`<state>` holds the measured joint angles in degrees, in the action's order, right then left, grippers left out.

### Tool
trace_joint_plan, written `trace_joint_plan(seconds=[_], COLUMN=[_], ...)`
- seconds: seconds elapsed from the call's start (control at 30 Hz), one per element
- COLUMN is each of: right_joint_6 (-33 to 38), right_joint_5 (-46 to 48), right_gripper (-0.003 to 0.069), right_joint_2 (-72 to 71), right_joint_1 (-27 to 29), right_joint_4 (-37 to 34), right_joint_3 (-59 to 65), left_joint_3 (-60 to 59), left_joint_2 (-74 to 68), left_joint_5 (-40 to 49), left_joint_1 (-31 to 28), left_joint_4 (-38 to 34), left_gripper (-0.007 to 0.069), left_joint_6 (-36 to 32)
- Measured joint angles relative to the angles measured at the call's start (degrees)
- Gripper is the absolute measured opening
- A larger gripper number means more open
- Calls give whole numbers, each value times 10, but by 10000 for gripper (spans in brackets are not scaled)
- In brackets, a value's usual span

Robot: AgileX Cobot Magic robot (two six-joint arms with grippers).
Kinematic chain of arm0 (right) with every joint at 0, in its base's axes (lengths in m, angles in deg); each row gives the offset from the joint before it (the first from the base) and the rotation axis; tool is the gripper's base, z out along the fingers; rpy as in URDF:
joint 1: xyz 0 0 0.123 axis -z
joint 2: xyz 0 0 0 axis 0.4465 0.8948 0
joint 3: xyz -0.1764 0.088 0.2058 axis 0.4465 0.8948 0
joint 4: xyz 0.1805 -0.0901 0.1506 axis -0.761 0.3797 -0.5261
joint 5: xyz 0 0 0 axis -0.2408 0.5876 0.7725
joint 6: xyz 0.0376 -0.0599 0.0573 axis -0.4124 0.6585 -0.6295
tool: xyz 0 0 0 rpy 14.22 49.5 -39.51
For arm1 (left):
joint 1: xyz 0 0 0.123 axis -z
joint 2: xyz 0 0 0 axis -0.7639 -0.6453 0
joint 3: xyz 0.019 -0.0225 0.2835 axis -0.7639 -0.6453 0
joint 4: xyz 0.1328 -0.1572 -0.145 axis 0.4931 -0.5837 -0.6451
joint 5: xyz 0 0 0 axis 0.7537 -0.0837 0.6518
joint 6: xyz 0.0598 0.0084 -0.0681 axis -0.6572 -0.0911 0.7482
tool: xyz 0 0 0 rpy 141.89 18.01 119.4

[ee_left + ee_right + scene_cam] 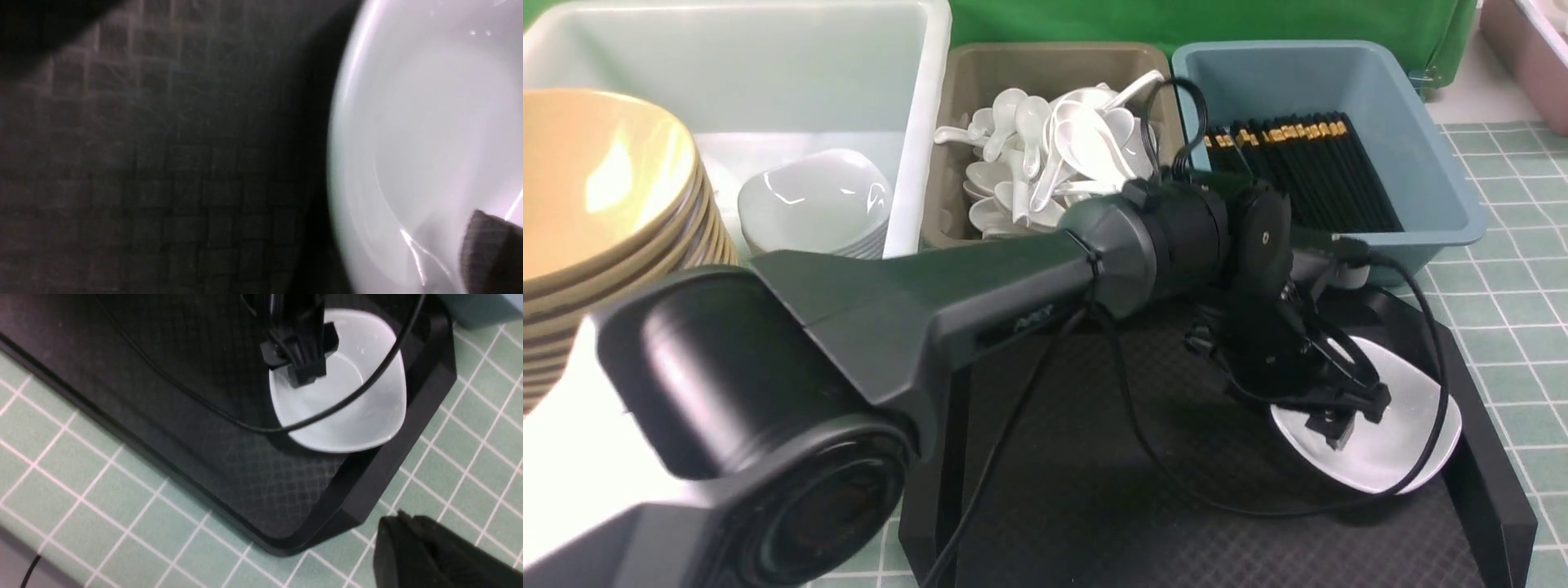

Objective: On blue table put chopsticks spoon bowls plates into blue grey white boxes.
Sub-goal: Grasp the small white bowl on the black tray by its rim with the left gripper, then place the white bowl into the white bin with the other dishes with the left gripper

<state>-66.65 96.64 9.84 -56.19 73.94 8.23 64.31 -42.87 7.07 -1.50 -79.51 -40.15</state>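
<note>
My left gripper [1347,415]: one, its tip over the single loose plate; the fingers stand apart and do not clamp the rim yet.
My right gripper [412,547]: one, fingers together at the picture's edge in its wrist view; nothing seen between them.
Loose plate [1409,416]: one, white, in the black tray [1094,490], near its right-hand wall; a cable of mine crosses over it.
Boxes: three, in a row beyond the tray; white box [800,65] at left, grey box [1054,61] in the middle, blue box [1405,147] at right.
Stacked plates [817,200]: one nested stack in the white box; several rims show, too tight for me to count.
Bowls [596,188]: one tall yellow stack, also in the white box, left of the plates; more than five rims, exact number unclear.
Spoons [1086,143]: a heap of well over ten in the grey box; they overlap, so I give no exact count.
Chopsticks [1327,175]: more than ten in the blue box, mostly side by side, gold bands at the far end.
Blue table [1515,310]: one, tiled, under the tray.
</note>
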Motion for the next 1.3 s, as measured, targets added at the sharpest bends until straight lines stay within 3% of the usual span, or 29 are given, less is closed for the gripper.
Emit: trace_joint_plan(seconds=[0.13, 0.23, 0.43, 0.67, 1.03, 1.3], right_joint_6=[-4, -4, 40, 131, 179, 190], right_joint_5=[-23, -49, -92, -115, -121, -105], right_gripper=[55, 55, 55, 55, 56, 62], right_joint_2=[0, 4, 56, 172, 337, 393], right_joint_1=[0, 0, 0, -39, -188, -206], right_joint_4=[-4, -11, -79, -178, -194, -184], right_joint_3=[0, -1, -58, -176, -340, -363], left_joint_3=[27, 74, 171, 187, 140, 110], left_joint_2=[2, 25, 121, 228, 296, 242], left_joint_5=[25, 86, 196, 235, 245, 227], left_joint_1=[-10, -33, -113, -220, -423, -499], left_joint_4=[21, 46, 93, 159, 195, 190], left_gripper=[85, 11, 6, 6, 6, 6], left_joint_6=[0, -10, -49, -56, -51, -76])
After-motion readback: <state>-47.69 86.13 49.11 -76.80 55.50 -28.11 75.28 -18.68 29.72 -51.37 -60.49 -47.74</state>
